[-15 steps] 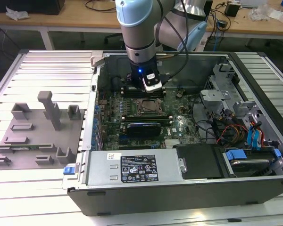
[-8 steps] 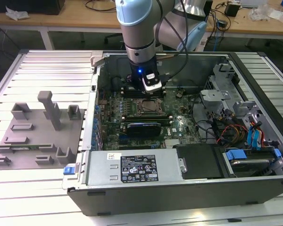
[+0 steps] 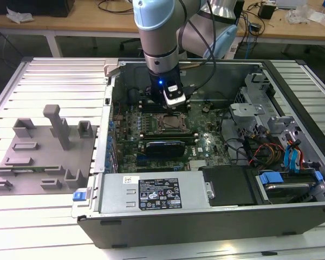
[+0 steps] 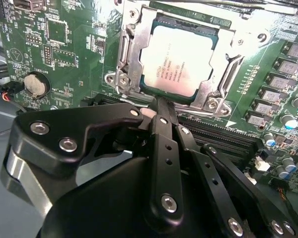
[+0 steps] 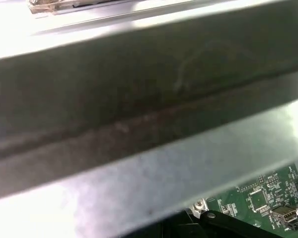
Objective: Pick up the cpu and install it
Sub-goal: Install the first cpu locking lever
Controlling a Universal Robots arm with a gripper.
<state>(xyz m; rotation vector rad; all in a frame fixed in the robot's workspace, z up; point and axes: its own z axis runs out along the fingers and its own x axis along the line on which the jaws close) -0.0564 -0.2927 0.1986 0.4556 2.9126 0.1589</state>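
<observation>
The cpu (image 4: 178,62), a flat square chip with a silvery-white top, lies inside the dark socket frame (image 4: 131,54) on the green motherboard, with the frame's load plate open around it. In the second wrist view my gripper (image 4: 159,106) hangs just off the socket's near edge, its tip close to the cpu's rim. The exterior view has the gripper (image 3: 173,101) low inside the open computer case, right above the socket (image 3: 170,122). Nothing is seen in its grasp.
A grey fixture plate (image 3: 43,157) with blocks and posts lies outside the case at the exterior view's left. The power supply (image 3: 151,195), drive cage (image 3: 260,108) and cables (image 3: 262,151) crowd the case. Its metal wall (image 5: 139,124) sits close by in the first wrist view.
</observation>
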